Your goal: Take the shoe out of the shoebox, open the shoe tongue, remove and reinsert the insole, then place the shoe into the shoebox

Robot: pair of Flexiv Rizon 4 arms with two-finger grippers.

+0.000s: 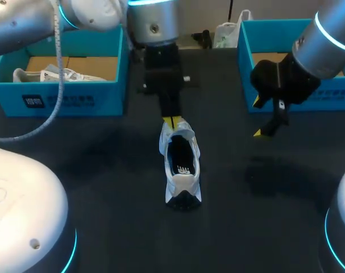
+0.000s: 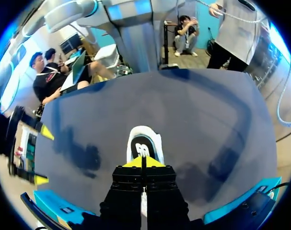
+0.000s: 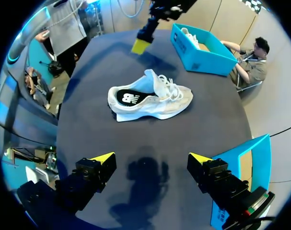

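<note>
Your left end effector (image 2: pixel 142 162) hangs shut and empty above the shoe (image 3: pixel 169 103); tongue (image 3: pixel 155 79) seems open, so grip the insole (image 3: pixel 130 98) next.

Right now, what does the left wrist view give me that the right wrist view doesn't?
Only left wrist: the left tool's two tips meeting, lined up above the shoe. Only right wrist: the shoe's whole side with its laces, and a second shoe in the shoebox. Both: the white shoe on the table, insole in, and the other arm's tool.
</note>
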